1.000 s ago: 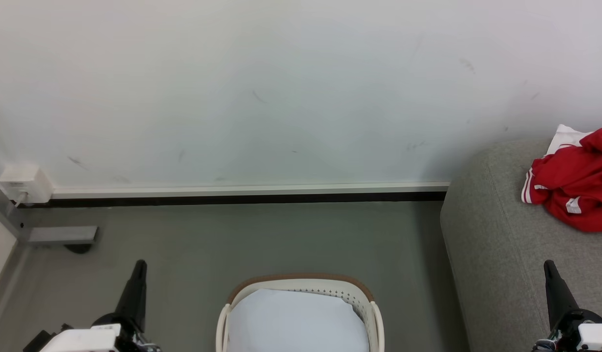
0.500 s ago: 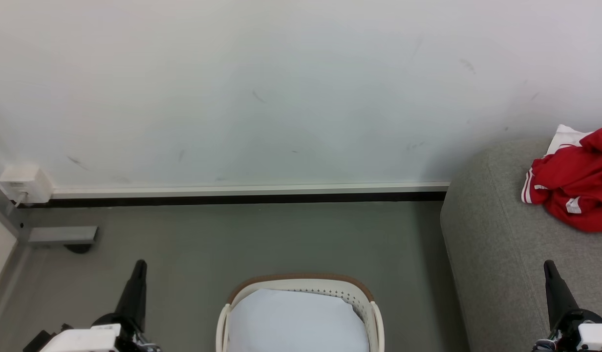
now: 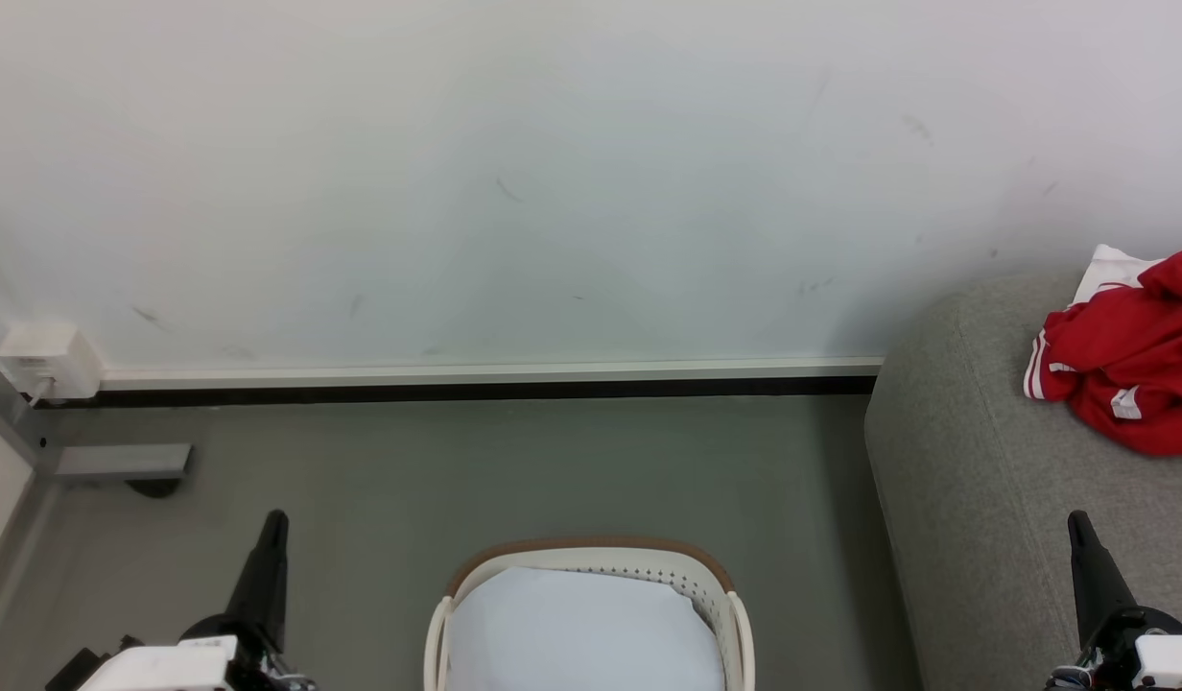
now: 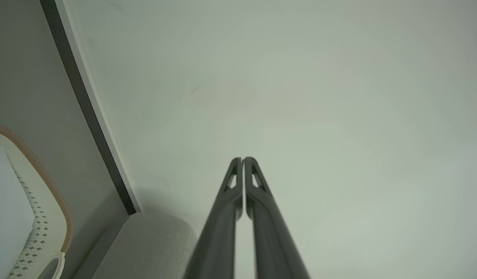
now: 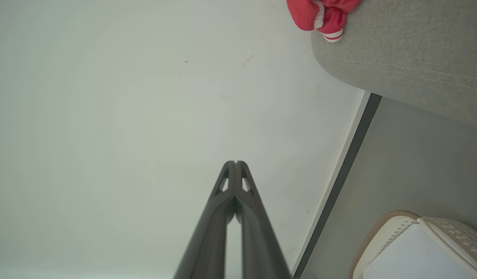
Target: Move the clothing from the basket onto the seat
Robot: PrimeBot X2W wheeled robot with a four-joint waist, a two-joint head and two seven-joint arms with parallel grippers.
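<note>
clothing (image 3: pixel 1123 384): red heap with white stripes, lying on the seat (image 3: pixel 975 518), at its wall-side end
basket (image 3: pixel 591 549): on the floor, left of the seat, apart from it
left claw (image 3: pixel 274 518): pressed together, holding nothing
right claw (image 3: pixel 1076 518): pressed together, holding nothing
</note>
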